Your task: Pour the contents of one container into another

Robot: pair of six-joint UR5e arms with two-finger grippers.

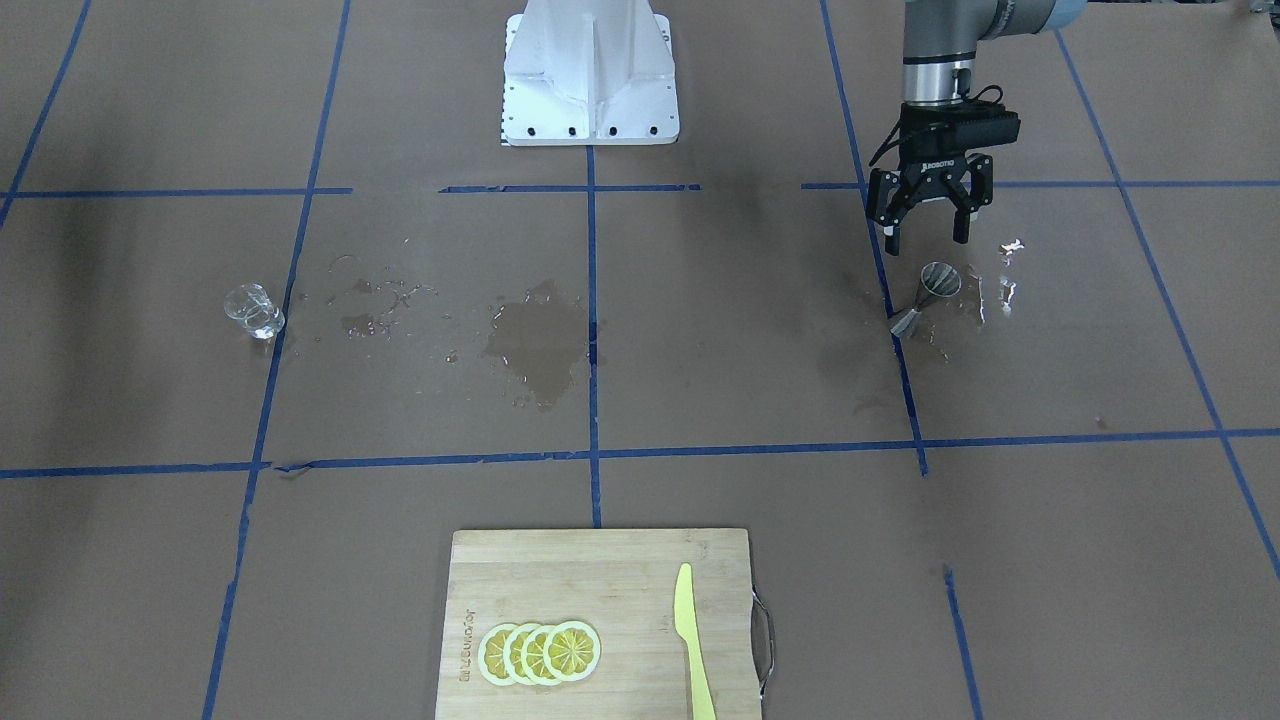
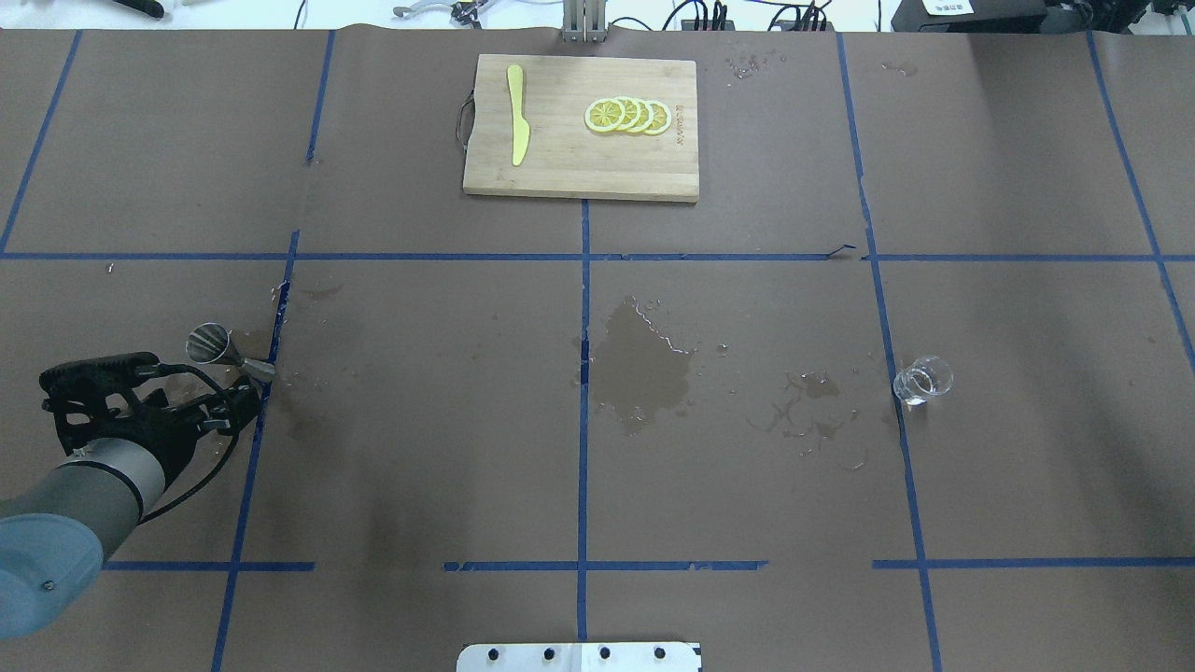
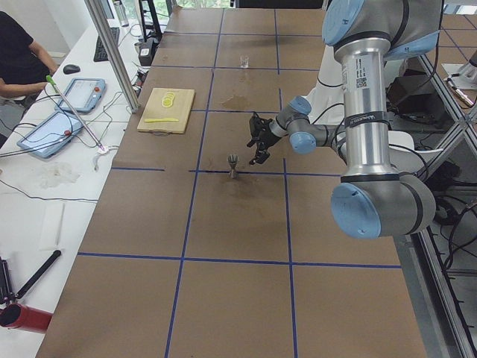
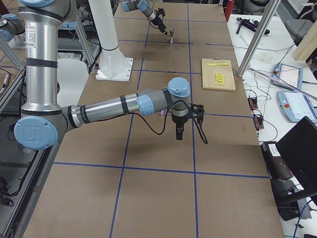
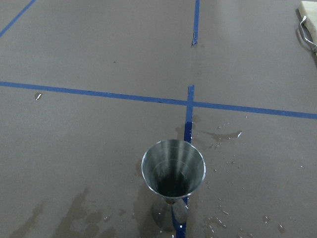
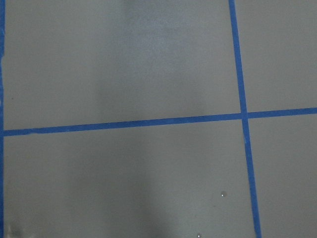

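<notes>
Grey stainless-steel hourglass jigger [image 1: 928, 295] stands upright near my left gripper [image 1: 927, 238], fingers spread wide and empty, the small clear glass cup [image 1: 254, 310] well apart; closing off-centre on its narrow waist could topple it.

The jigger [image 1: 928, 297] is standing upright on a tape line, just beyond the left gripper [image 1: 927, 240], whose fingers are hanging spread and clear of it, so the way in from the robot's side is lying open. The glass cup [image 1: 254, 310] is standing well apart toward the table's other end, with only a flat wet patch [image 1: 535, 345] lying on the paper between them. The cutting board [image 1: 600, 590], carrying lemon slices [image 1: 540, 652] and a knife [image 1: 690, 640], is occupying the middle of the operators' edge, well away from both vessels.
</notes>
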